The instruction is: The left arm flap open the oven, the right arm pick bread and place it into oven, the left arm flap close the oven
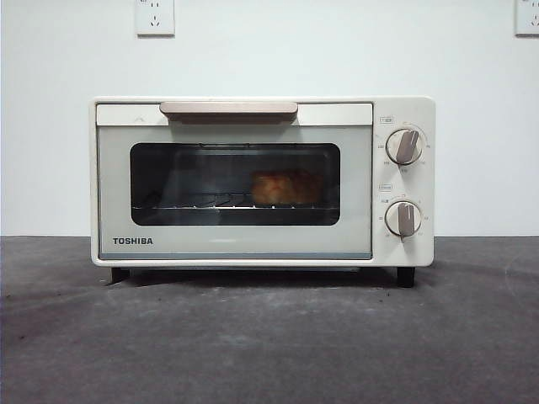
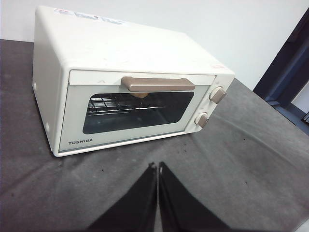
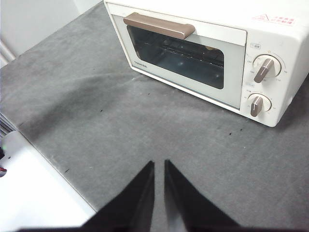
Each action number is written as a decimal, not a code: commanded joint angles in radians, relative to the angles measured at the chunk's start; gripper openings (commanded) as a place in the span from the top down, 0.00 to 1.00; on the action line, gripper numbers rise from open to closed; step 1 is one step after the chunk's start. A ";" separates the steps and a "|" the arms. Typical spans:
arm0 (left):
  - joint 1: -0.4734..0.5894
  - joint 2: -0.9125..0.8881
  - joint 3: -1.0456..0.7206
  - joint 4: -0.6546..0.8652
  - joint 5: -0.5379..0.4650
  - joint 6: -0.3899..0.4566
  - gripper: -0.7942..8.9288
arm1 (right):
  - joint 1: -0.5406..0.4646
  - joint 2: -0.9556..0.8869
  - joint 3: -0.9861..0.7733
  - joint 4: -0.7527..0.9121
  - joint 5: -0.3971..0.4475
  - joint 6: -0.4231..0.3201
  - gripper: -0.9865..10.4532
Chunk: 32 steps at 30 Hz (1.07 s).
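Since the oven [image 1: 261, 181] fills the middle of the front view with its door up and the bread [image 1: 285, 188] showing on the rack right of centre behind the glass, little seems left to spoil; a door not fully latched could drop open; the oven's long axis runs across the frame, window facing the camera; the left pincer [image 2: 157, 170] and right pincer [image 3: 159, 166] are both narrow, holding nothing, above the table [image 1: 269, 337].

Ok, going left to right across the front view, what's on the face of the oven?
TOSHIBA logo → bar handle → bread seen behind the closed door's window → the two knobs, upper above lower, on the oven.
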 commanded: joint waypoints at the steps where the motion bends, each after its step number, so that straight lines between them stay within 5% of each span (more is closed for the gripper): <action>1: 0.000 0.004 0.014 0.022 0.002 -0.011 0.91 | 0.009 0.002 0.017 0.008 0.000 -0.011 0.90; 24: 0.004 -0.004 -0.145 0.068 0.001 -0.011 0.91 | 0.009 0.002 0.017 0.010 0.000 -0.011 0.90; 32: 0.004 -0.059 -0.447 0.534 -0.081 -0.008 0.91 | 0.009 0.002 0.017 0.010 0.000 -0.011 0.90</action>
